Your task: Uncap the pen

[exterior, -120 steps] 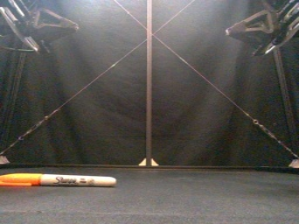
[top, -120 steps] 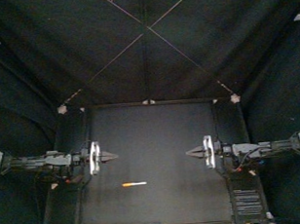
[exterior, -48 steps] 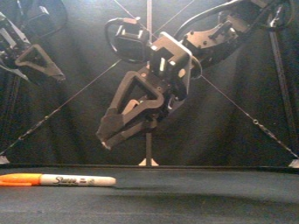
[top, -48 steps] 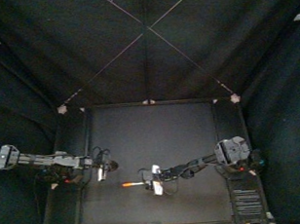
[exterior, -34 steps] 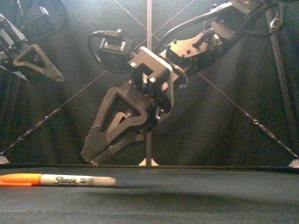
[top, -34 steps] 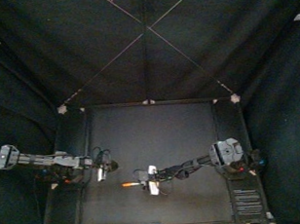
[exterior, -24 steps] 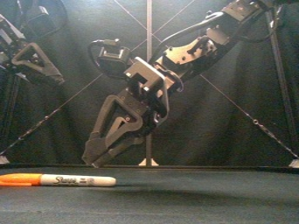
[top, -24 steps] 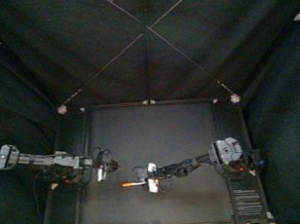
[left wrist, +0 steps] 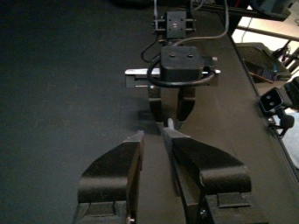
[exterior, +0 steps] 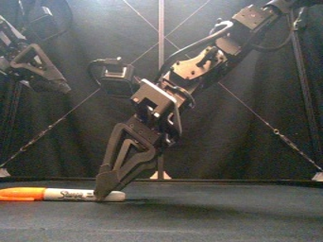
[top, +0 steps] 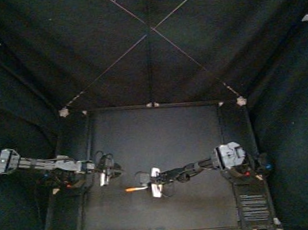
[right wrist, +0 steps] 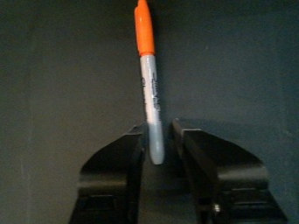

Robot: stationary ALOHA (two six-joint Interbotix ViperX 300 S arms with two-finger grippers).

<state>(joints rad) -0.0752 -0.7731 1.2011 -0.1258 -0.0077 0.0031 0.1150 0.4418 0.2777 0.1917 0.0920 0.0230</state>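
The pen (exterior: 63,195) lies on the table (top: 186,135), front and left of centre, cap end leftward. The right gripper (exterior: 106,192) stands over its right end, jaws either side, seemingly not touching. The left gripper (top: 111,175) hangs left of the pen.

Colour key. The pen (exterior: 63,194) has a bright orange cap (exterior: 18,194) and a pale grey-white barrel (exterior: 86,195) printed with black lettering. In the right wrist view the barrel looks bluish grey. The worktop (exterior: 228,213) is plain matt black. The right pincer (exterior: 108,192) is dark grey seen from the front and black on its inner faces. The left pincer (left wrist: 166,131) is black. The back curtain (top: 149,47) is plain black.
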